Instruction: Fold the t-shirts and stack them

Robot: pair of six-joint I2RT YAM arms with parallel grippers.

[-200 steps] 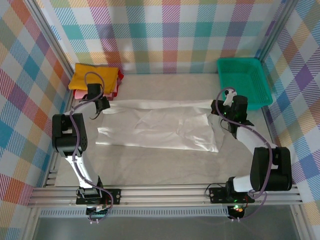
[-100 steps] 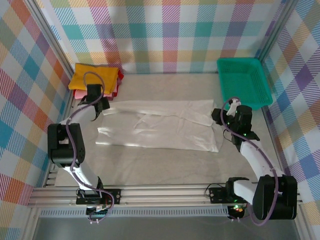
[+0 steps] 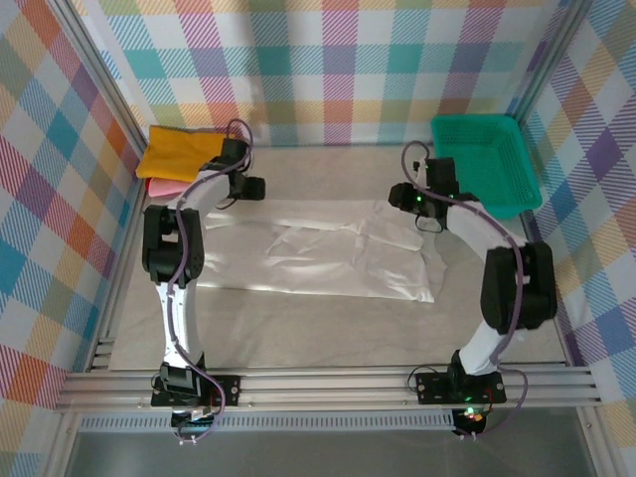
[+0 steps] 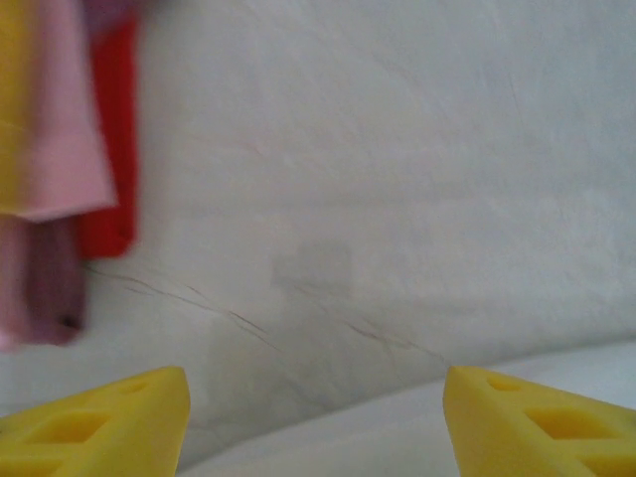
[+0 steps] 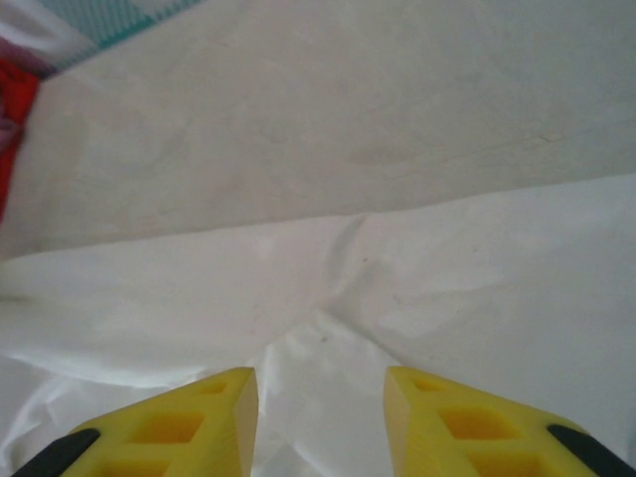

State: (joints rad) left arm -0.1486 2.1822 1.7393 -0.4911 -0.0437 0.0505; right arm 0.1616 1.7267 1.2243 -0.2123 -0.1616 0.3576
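Observation:
A white t-shirt (image 3: 318, 248) lies folded into a long band across the middle of the table. My left gripper (image 3: 253, 187) hovers past the band's far left corner; its yellow fingers (image 4: 99, 422) stand wide apart with nothing between them, over bare table and the shirt's edge (image 4: 417, 437). Over the shirt's far right end, my right gripper (image 3: 396, 197) is open, wrinkled white cloth (image 5: 328, 298) lying loose below its fingers (image 5: 169, 427). Folded t-shirts are stacked at the back left, mustard (image 3: 179, 154) on top of pink (image 4: 60, 149) and red (image 4: 109, 149).
A green plastic basket (image 3: 487, 164) stands at the back right, just beyond my right arm. Checked walls close in the back and both sides. Bare table runs along the front, between the shirt and the arm bases.
Both grippers have opened and let go of the white shirt's ends. Both arms swung toward the back wall and inward. The shirt's far edge now lies flat.

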